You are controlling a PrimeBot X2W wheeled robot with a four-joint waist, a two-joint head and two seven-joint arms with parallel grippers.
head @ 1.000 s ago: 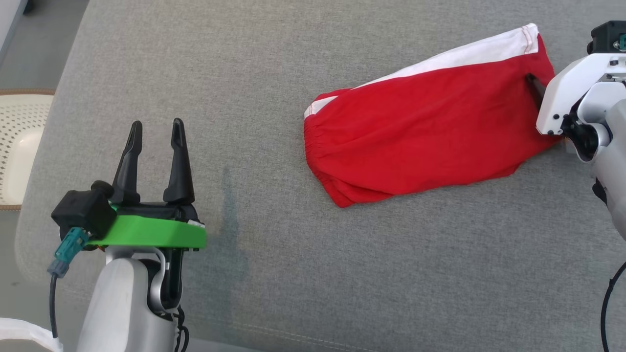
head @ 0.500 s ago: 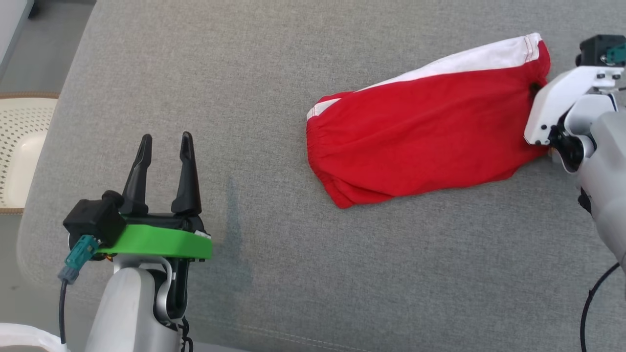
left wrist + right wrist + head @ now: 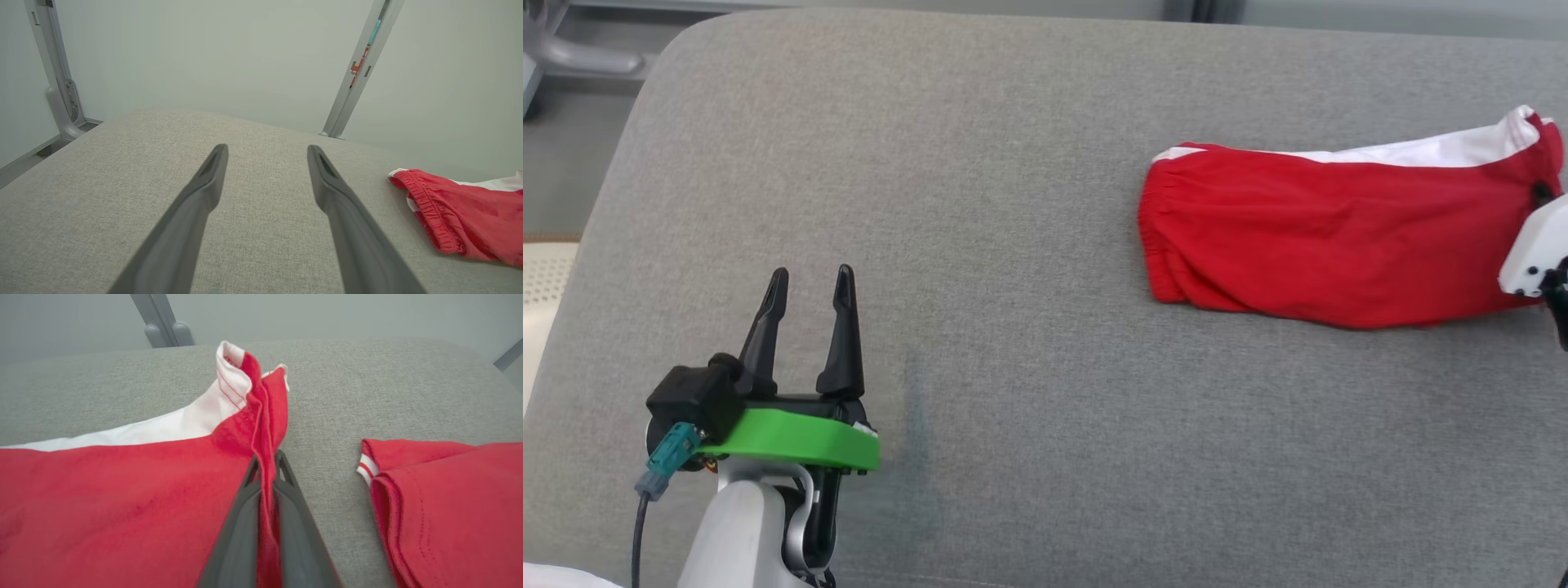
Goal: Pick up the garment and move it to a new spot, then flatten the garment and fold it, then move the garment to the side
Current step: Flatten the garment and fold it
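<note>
While left gripper hovers wide open over grey cushion, right gripper pinches hem edge of the red shorts.

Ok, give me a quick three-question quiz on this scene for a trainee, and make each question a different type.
1. True or false: the left gripper is shut on the red garment.
2. What is between the fingers of the right gripper? A) a bunched edge of the red garment; B) a towel; C) nothing.
3. Fill in the blank: in the head view, the stripe along the garment's far edge is ____.

Key: 1 false (it is open over the bare grey cushion); 2 A; 3 white.
</note>
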